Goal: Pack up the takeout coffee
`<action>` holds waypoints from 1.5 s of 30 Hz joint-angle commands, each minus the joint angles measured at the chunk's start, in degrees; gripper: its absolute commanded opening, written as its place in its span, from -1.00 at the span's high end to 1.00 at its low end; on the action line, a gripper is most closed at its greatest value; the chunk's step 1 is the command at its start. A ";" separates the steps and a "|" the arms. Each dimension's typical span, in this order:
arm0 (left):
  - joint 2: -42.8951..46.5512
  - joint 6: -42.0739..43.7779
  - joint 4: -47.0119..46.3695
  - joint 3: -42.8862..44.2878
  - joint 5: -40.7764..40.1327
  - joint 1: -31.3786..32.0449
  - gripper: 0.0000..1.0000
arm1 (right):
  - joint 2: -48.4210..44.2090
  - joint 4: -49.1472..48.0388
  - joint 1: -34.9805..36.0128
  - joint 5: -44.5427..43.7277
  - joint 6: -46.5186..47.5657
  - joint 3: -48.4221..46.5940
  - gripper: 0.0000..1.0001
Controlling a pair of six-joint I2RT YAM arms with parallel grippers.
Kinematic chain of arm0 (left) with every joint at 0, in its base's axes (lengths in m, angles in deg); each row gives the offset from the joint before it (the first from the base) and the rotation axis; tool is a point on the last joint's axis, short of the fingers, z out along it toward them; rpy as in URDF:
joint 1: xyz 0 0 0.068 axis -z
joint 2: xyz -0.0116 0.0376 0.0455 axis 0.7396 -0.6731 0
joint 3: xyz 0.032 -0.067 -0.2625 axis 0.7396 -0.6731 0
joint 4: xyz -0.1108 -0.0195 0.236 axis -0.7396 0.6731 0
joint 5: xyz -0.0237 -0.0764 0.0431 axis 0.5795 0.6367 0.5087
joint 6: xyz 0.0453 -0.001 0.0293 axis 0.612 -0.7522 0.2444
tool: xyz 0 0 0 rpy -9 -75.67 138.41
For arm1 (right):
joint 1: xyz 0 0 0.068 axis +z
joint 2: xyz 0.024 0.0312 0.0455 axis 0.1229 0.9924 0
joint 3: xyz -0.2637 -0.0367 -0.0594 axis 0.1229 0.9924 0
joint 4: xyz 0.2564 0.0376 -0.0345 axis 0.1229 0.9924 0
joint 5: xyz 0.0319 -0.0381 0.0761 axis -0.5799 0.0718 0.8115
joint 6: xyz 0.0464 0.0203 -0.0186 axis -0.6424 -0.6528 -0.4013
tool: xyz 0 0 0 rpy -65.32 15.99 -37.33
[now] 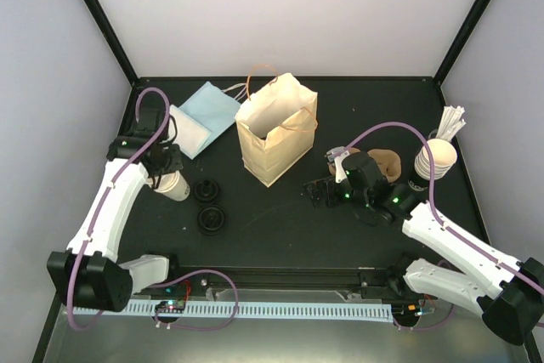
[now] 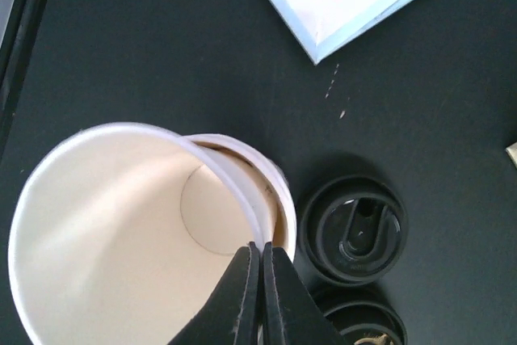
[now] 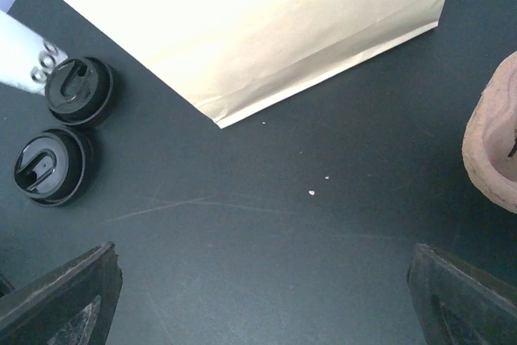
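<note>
takeout coffee is pinched by the rim in the left tool, lids at 3 o'clock; right tool is spread wide.

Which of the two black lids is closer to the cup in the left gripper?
The rear lid, right beside the cup; the front lid sits farther from it.
</note>
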 commanded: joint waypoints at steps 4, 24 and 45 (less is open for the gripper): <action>2.08 0.98 -6.10 -2.25 -1.72 0.91 0.92 | -0.56 -1.25 -0.22 0.05 -0.84 -0.72 -0.98; 1.25 -1.24 9.10 10.69 -1.59 2.46 0.97 | -0.24 -1.07 -0.25 0.34 -0.93 -1.36 -0.98; 20.22 -3.92 7.48 9.91 26.13 12.24 0.97 | 0.14 -0.29 -0.23 -2.43 0.05 -2.78 -0.97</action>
